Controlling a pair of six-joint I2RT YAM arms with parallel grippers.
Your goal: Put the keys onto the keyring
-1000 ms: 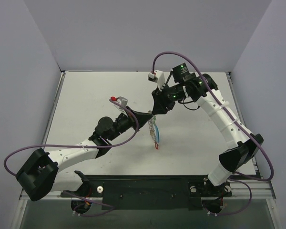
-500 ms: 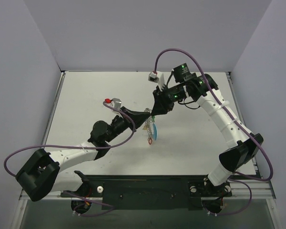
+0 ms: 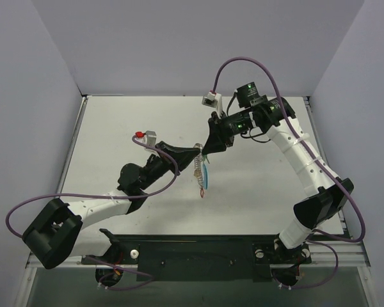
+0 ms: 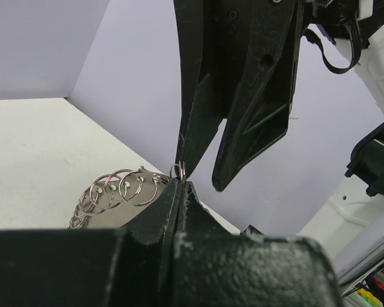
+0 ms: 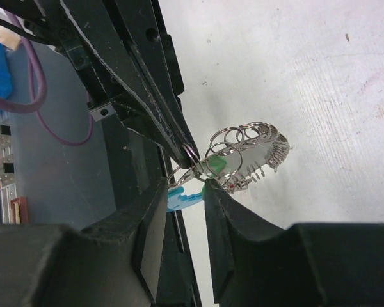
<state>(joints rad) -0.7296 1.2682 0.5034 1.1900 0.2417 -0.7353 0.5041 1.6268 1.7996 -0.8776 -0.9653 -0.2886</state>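
— Top external: clearances?
— Keyring (image 3: 202,171) hangs over mid-table (image 3: 115,128), between the two arms and well apart from every edge.
— Jaws?
— Left jaws pinched shut on one thin steel loop of the keyring's silvery coil. Right jaws parted, just beside it. Green key (image 5: 216,165) sits among the round wire loops.

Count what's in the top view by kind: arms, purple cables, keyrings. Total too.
arms: 2
purple cables: 2
keyring: 1
total: 5
Keys too small to count here.
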